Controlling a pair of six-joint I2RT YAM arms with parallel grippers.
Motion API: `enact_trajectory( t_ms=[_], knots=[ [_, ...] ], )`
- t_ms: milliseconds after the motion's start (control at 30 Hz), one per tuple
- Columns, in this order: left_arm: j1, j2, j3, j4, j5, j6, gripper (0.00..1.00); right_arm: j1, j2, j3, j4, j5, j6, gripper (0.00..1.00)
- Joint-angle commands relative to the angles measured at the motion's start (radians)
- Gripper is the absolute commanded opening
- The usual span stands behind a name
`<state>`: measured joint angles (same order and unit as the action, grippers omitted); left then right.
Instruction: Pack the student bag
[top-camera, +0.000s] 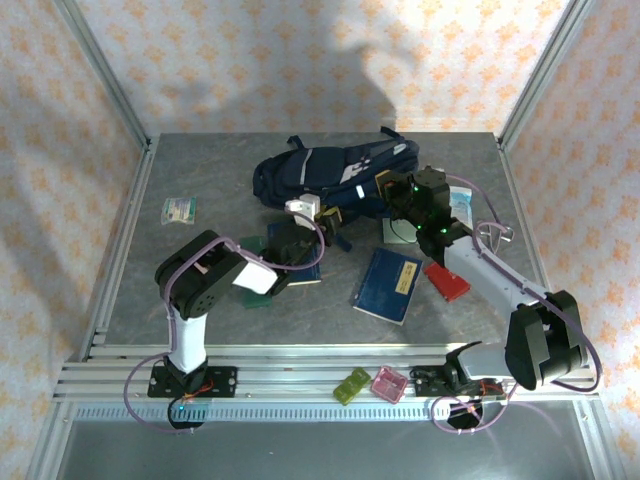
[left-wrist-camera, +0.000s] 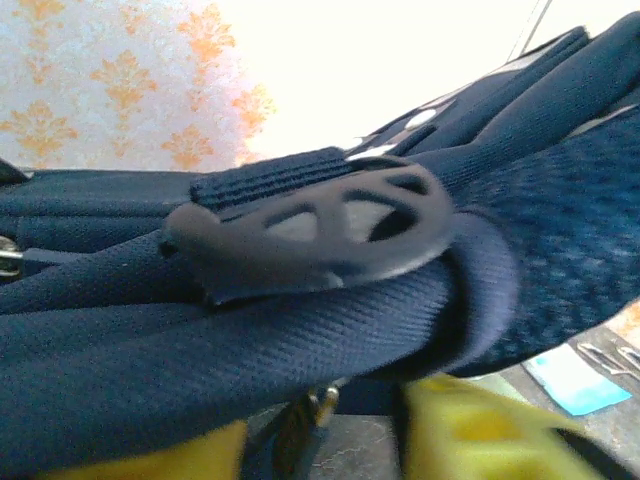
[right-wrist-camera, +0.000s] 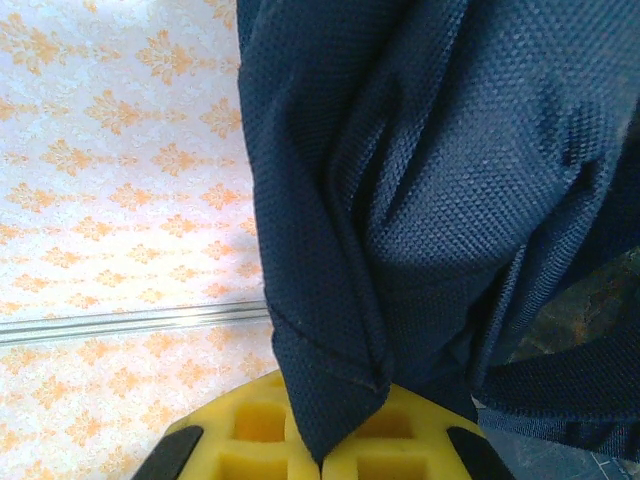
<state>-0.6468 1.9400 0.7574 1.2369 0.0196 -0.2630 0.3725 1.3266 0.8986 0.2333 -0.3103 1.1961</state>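
Between right gripper (right-wrist-camera: 320, 440) yellow fingers (right-wrist-camera: 250, 430), pinches tight a fold of large navy-blue fabric backpack (top-camera: 335, 170); under its webbing strap (left-wrist-camera: 265, 178), left gripper (left-wrist-camera: 320, 440), hold impossible to tell.

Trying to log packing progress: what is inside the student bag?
Nothing inside shows. The student bag presents only its outer fabric; the right gripper pinches a fold of it. Any contents are covered. A navy booklet lies outside on the table.
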Motion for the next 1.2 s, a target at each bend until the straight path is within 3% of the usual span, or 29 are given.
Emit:
enact_trajectory(
  t_ms=[0, 100, 533, 833, 1033, 1167],
  knots=[
    [0.008, 0.027, 0.045, -0.022, 0.028, 0.022, 0.16, 0.014, -0.016, 0.037, 0.120, -0.048, 0.004, 0.00],
    [0.010, 0.023, 0.038, -0.019, 0.020, 0.019, 0.00, 0.015, -0.018, 0.037, 0.120, -0.047, 0.000, 0.00],
    [0.063, -0.199, -0.192, -0.094, -0.039, -0.032, 0.00, -0.003, -0.002, 0.031, 0.066, 0.007, -0.069, 0.00],
    [0.095, -0.392, -0.291, -0.322, -0.105, 0.002, 0.00, -0.098, 0.063, -0.003, 0.061, -0.061, -0.118, 0.00],
    [0.094, -0.469, -0.244, -0.511, -0.090, 0.050, 0.00, -0.178, 0.211, 0.049, 0.053, -0.043, -0.185, 0.00],
    [0.079, -0.466, -0.165, -0.621, -0.069, 0.076, 0.00, -0.212, 0.378, 0.177, 0.002, -0.041, -0.234, 0.00]
  ],
)
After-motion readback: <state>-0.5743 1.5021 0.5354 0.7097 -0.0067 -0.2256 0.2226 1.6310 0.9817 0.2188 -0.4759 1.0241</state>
